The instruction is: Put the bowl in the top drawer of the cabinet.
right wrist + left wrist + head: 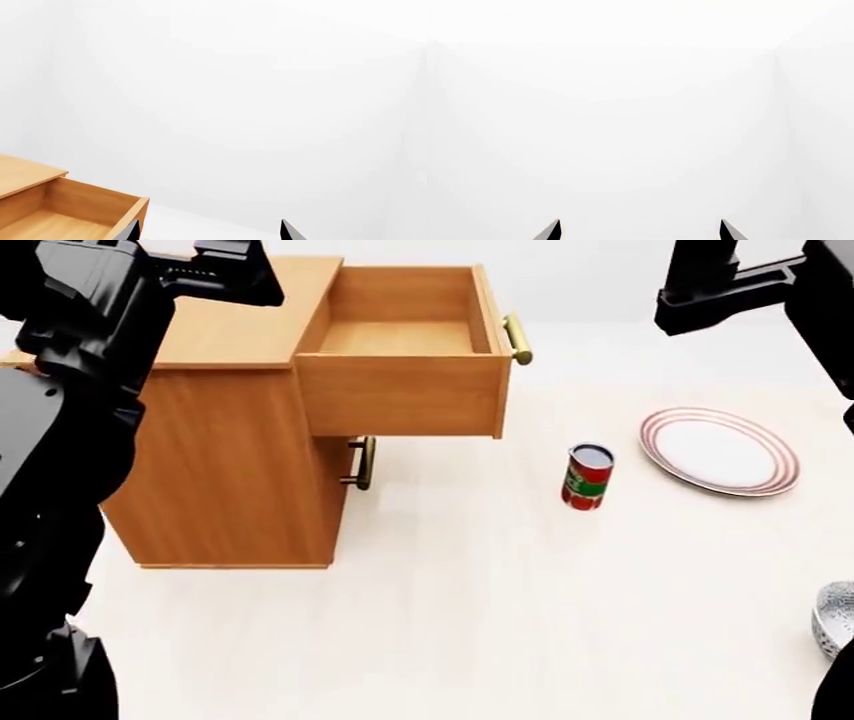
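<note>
No words, numbers or brand names can be read anywhere; the red and green label on the can (587, 478) is too small and blurred to make out.

Bright, even, diffuse simulator light throughout, with no glare or blur. Soft faint shadows only: beneath the pulled-out top drawer (400, 370) on the cabinet (227, 460) front, and beside the can (586, 477). Nearly pure white beyond both wrist cameras' fingertips (walls barely distinguishable). Sharp everywhere, undistorted at edges.
</note>
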Motion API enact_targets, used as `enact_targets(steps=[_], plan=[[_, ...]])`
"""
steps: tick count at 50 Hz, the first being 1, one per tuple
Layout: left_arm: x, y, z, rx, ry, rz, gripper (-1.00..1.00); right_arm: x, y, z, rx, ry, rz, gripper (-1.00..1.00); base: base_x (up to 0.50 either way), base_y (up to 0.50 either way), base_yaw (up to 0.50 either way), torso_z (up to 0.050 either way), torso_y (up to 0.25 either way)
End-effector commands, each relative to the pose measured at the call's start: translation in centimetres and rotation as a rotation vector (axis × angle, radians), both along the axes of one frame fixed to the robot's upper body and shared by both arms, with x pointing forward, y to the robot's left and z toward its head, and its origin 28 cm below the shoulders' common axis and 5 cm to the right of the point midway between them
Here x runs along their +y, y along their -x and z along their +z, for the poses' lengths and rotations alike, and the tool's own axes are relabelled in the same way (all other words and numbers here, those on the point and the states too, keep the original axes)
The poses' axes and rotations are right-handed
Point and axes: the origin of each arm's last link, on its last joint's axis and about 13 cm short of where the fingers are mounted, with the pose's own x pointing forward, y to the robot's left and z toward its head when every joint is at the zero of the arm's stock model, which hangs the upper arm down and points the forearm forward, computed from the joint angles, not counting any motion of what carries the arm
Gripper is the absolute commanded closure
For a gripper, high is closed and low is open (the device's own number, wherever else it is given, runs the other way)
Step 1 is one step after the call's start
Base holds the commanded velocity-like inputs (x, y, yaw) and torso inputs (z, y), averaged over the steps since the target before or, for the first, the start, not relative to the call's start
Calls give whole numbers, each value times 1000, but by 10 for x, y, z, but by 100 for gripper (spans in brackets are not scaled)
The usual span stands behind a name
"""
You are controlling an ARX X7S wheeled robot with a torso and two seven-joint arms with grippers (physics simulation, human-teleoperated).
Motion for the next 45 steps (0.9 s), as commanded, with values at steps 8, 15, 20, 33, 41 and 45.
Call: enact_targets(steps=[8,15,20,33,41,45], plan=[[-1,-4,6,-25,1,-6,-100,-2,3,8,-2,14,-4,-100,360,0,0,0,2],[-1,-5,8,-36,2,-5,-100,-1,1,10,-5,20,-1,-100,359,0,0,0,0],[-1,-6,8,-45,4,-3,-100,0,0,11,-7,24,0,-100,361,0,0,0,0],[-2,-7,14,-45,19,-20,-100,-14,15,27,100,10,-44,-100,31,0,0,0,1],[-3,-7,16,-44,27,-32,-100,-37,38,43,321,13,-51,-100,0,0,0,0,0],[-3,-7,16,-38,33,-36,-100,-46,46,43,451,58,-58,-100,0,0,0,0,0]])
